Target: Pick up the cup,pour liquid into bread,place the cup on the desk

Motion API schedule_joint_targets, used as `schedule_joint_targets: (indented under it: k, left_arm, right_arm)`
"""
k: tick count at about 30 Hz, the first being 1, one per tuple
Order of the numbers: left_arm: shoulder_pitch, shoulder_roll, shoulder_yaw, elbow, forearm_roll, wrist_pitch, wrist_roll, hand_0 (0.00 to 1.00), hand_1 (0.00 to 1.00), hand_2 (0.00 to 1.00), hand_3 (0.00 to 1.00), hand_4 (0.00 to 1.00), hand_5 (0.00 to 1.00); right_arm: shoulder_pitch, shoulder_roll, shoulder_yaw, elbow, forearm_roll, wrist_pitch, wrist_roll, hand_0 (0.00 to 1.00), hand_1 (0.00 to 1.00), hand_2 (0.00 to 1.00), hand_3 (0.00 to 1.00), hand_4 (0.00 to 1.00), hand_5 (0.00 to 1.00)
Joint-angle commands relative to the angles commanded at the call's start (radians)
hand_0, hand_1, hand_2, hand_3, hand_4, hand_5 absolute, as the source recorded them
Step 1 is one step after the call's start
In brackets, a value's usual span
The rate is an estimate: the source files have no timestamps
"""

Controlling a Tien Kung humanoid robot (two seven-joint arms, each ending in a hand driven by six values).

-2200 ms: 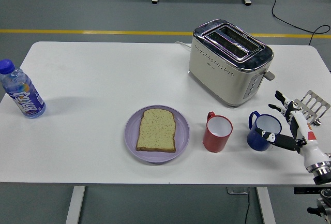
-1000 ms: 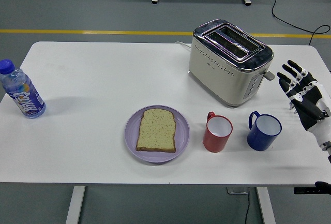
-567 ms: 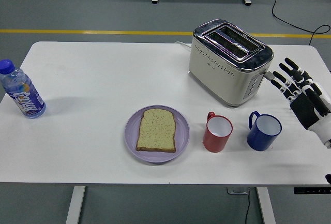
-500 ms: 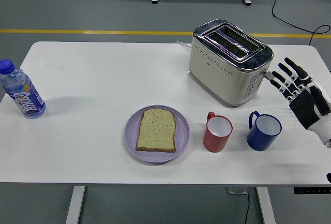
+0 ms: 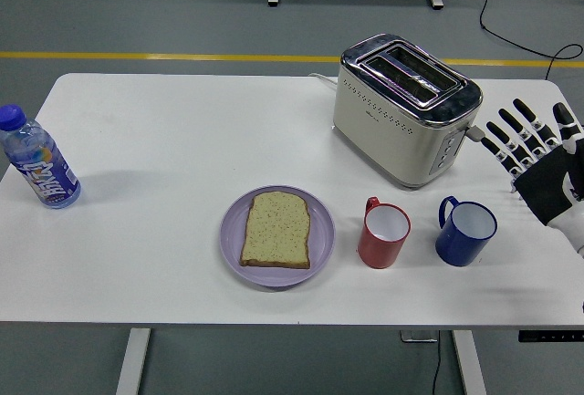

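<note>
on the far left of the bench stands a water bottle, out of my way. nearer the middle, the bread lies flat on a lilac plate, a single pale slice, dry as far as i can see. just right of the plate sits a red cup, upright, white inside, handle turned to the far left; beside it but apart stands a blue cup of the same shape. i cannot tell whether either holds any liquid. behind them is the toaster. my right robot hand hangs at the right edge, fingers spread wide, holding nothing, near the blue cup but not touching it. i judge i am at the very last step, drawing back from the blue cup. next i need to only draw the open hand further away to the right, and leave the blue cup standing
</note>
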State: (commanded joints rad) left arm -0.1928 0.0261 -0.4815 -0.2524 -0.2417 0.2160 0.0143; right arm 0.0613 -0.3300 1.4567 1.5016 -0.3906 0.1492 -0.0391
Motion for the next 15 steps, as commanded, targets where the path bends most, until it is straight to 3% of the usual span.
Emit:
schedule_joint_targets:
  k: [2,3,8,9,14,15]
  left_arm:
    - [0.000,0.000,0.000,0.000,0.000,0.000,0.000,0.690,0.756,0.773,0.611,0.396,0.998]
    - [0.000,-0.001,-0.002,0.000,0.002,0.000,0.001,0.690,0.756,0.773,0.611,0.396,0.998]
    - [0.000,-0.002,-0.004,0.000,0.005,0.001,0.003,0.690,0.756,0.773,0.611,0.396,0.998]
    - [0.000,-0.002,-0.005,0.000,0.005,0.001,0.003,0.690,0.756,0.773,0.611,0.396,0.998]
    - [0.001,-0.002,-0.007,0.000,0.008,0.002,0.003,0.690,0.756,0.773,0.611,0.396,0.998]
    - [0.001,-0.002,-0.009,0.000,0.011,0.002,0.004,0.690,0.756,0.773,0.611,0.396,0.998]
  right_arm:
    - [0.003,0.000,0.003,-0.011,0.018,-0.020,0.003,0.998,0.903,0.957,0.940,0.863,0.732]
    - [0.005,0.000,0.001,-0.018,0.043,-0.036,0.011,0.928,0.827,0.871,0.858,0.854,0.715]
    - [0.011,0.008,0.003,-0.043,0.176,-0.116,0.046,0.928,0.827,0.871,0.858,0.854,0.715]
    - [0.013,0.009,0.003,-0.048,0.200,-0.130,0.050,0.778,0.686,0.728,0.716,0.731,0.396]
    - [0.016,0.014,0.008,-0.086,0.277,-0.165,0.067,0.778,0.686,0.728,0.716,0.731,0.396]
    - [0.017,0.014,0.011,-0.096,0.286,-0.162,0.062,0.751,0.660,0.711,0.693,0.711,0.358]
